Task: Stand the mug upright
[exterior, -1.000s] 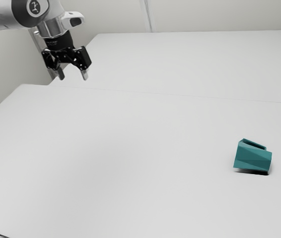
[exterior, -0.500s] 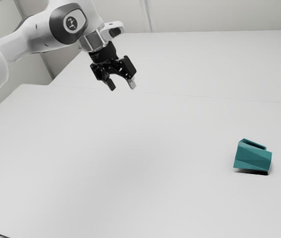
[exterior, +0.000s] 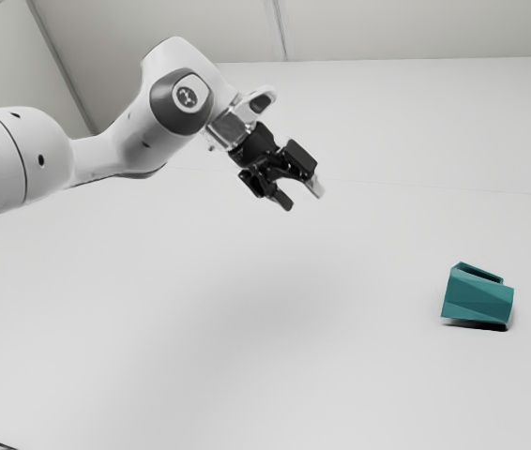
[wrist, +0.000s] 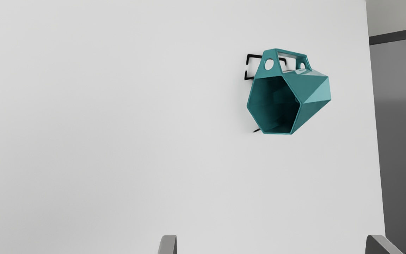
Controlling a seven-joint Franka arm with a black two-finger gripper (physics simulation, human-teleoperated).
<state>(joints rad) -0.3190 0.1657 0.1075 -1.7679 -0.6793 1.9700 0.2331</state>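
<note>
My gripper (exterior: 300,195) hangs in the air above the table, tilted toward the exterior view's right, its fingers spread apart with nothing between them. In the wrist view the gripper (wrist: 271,243) also stands open. A teal faceted mug (exterior: 477,298) lies on its side near the exterior view's right, well away from the fingers. From the hand's camera, the mug (wrist: 310,91) has its dark hollow mouth facing the camera and its handle standing off one side.
The white table (exterior: 247,309) stretches under the arm, and its edge borders a grey surface (wrist: 398,123) in the wrist view. A pale panel (exterior: 387,122) is behind the table. Thin black marks are beside the mug.
My arm has swung toward the exterior view's right, and the hand has come lower and tilted more, closer to the mug. The mug has stayed in place.
</note>
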